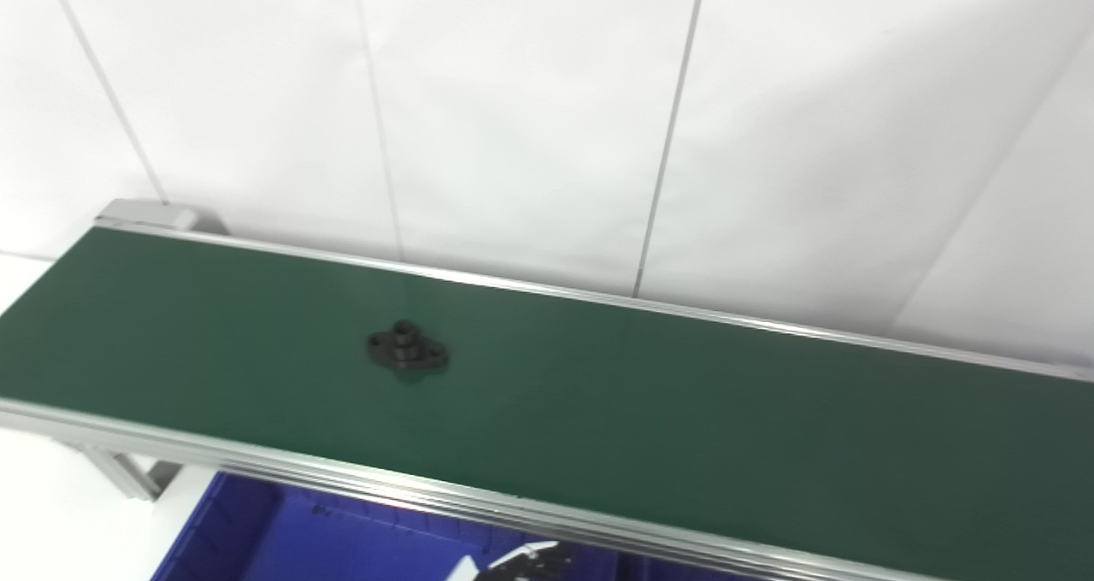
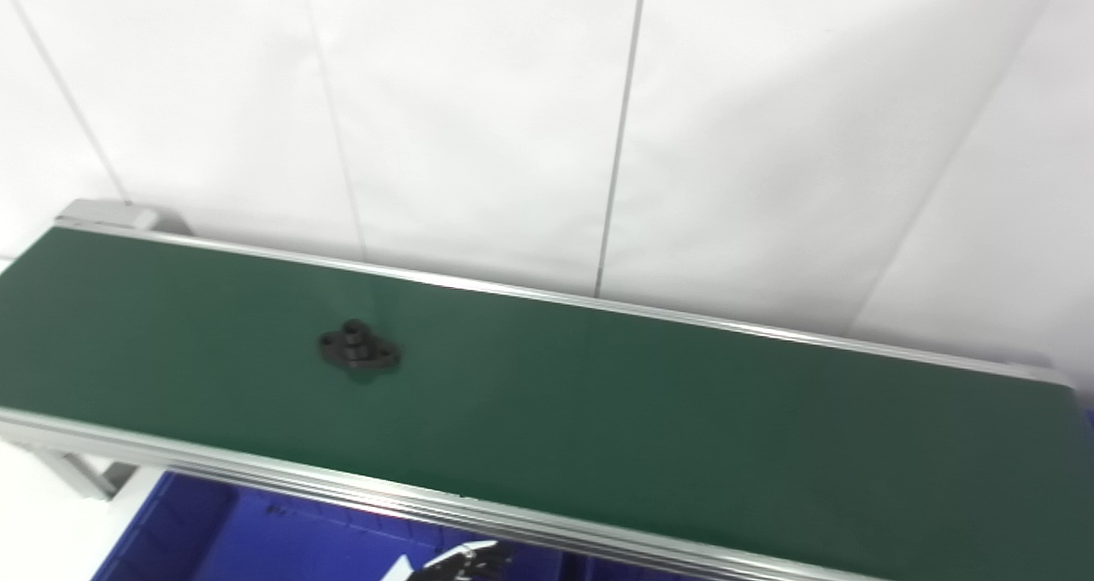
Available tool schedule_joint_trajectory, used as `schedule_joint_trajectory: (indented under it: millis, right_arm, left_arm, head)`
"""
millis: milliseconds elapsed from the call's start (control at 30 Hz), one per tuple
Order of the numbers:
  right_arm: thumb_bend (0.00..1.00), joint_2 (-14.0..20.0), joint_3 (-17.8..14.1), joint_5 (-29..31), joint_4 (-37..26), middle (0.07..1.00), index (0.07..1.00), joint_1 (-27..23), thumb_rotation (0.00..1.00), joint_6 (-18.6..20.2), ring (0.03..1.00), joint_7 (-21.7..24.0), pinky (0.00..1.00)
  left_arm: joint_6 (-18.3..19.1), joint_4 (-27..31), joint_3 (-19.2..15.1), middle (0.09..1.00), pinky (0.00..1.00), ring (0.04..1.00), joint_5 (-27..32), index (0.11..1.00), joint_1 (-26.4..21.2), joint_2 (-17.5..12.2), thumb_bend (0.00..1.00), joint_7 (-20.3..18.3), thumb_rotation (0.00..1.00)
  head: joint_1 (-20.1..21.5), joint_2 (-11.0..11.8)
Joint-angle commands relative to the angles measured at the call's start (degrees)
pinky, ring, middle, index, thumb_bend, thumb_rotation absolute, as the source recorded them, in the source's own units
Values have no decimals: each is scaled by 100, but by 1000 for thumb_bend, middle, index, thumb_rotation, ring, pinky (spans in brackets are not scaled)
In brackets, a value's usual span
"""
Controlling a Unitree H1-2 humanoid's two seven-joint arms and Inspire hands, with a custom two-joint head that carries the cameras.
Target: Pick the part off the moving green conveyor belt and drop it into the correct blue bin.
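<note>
Conveyor belt point(image 1: 684, 410), green and framed in aluminium rails, fills most of the view, running along a white panelled wall point(image 1: 530, 120). Below its near rail a blue bin point(image 1: 282, 538) shows in part. The black flanged part point(image 1: 408, 349) lies alone on the belt, left of centre, untouched. At the bottom edge only a sliver of one hand point(image 2: 466, 560) peeks over the bin; which arm it belongs to and how far open it is cannot be told. Judging by this, picking and dropping are both left to do.
</note>
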State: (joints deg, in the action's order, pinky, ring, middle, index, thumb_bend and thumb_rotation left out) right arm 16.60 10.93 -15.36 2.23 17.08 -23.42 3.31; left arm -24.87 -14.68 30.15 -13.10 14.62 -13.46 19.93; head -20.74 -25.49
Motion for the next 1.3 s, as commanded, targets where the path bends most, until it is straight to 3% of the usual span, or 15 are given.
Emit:
schedule_joint_trajectory:
  millis: [0,233,533,700,800,967,1100,1267]
  right_arm:
    - [869,118,-20,130,-84,816,928,-16,281,-345,758,-141,611]
    - [871,311,58,460,-166,808,926,-59,257,-349,752,-274,610]
    - [874,391,70,782,-672,779,887,-62,218,-350,694,-458,560]
    - [866,341,-30,822,-1165,788,878,-91,301,-341,706,-360,584]
    - [857,294,-73,930,-1450,796,861,-124,295,-303,724,-231,600]
    - [847,164,-221,817,-1910,790,845,-251,329,-115,712,-132,606]
    - [842,45,-372,502,-2218,780,847,-458,397,204,704,-70,606]
    - [831,-105,-460,347,-2527,787,854,-704,407,674,694,87,571]
  left_arm:
    - [-206,90,33,810,673,766,-19,804,-30,19,871,130,165]
    - [-206,119,141,807,669,763,-80,801,-32,57,861,265,143]
    - [-206,283,285,804,671,760,-95,799,25,-26,873,421,132]
    - [-206,428,426,810,665,761,-121,809,88,-168,866,490,166]
    - [-206,504,530,816,667,765,-95,805,121,-249,861,581,124]
    - [-206,677,614,822,680,775,-70,807,210,-358,864,631,134]
    - [-206,874,605,829,684,782,-156,821,317,-420,864,674,134]
    - [-206,1144,545,834,690,785,-113,826,489,-487,880,646,160]
  head:
    - [-14,0]
    - [-86,-62]
    - [190,-265]
    - [343,-389]
    - [400,-428]
    - [542,-593]
    - [668,-732]
    - [791,-874]
